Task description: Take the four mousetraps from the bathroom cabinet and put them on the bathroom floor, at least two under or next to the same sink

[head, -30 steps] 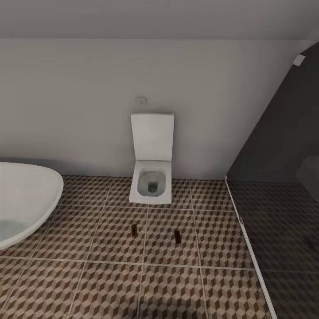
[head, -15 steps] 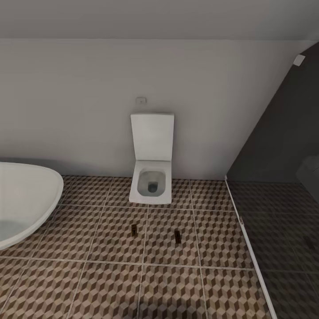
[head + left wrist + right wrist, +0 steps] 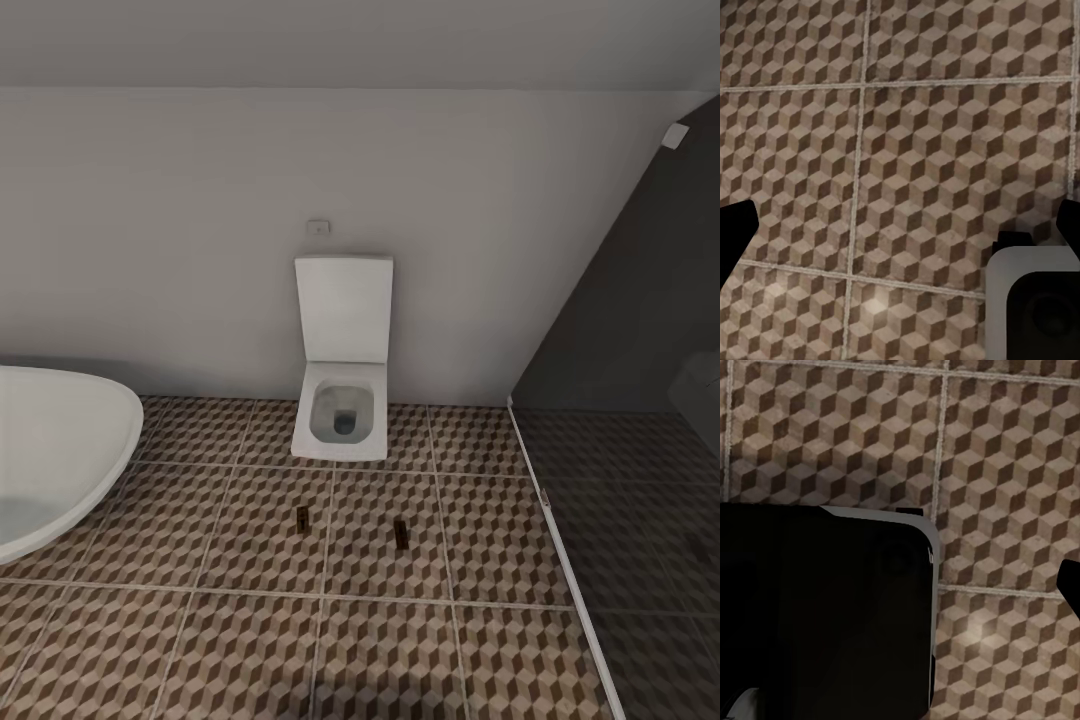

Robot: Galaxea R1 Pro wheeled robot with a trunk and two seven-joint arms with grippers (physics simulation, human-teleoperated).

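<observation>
Bathroom floor (image 3: 250,640): cube-pattern tiles. Two mousetraps lie flat on it, one (image 3: 302,516) and another (image 3: 401,532), well apart, in front of a toilet (image 3: 342,405), far ahead of both claws. Left gripper (image 3: 900,225): fingertips spread wide, nothing between them, tiles beneath. Right gripper: one fingertip (image 3: 1071,583) visible, opening cannot be told. Risk: no sink visible near the traps; the white basin (image 3: 60,450) beside them may be a tub, so placement may fail.

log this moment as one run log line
scene: toilet, bathtub | two mousetraps on bathroom floor | grippers: empty
</observation>
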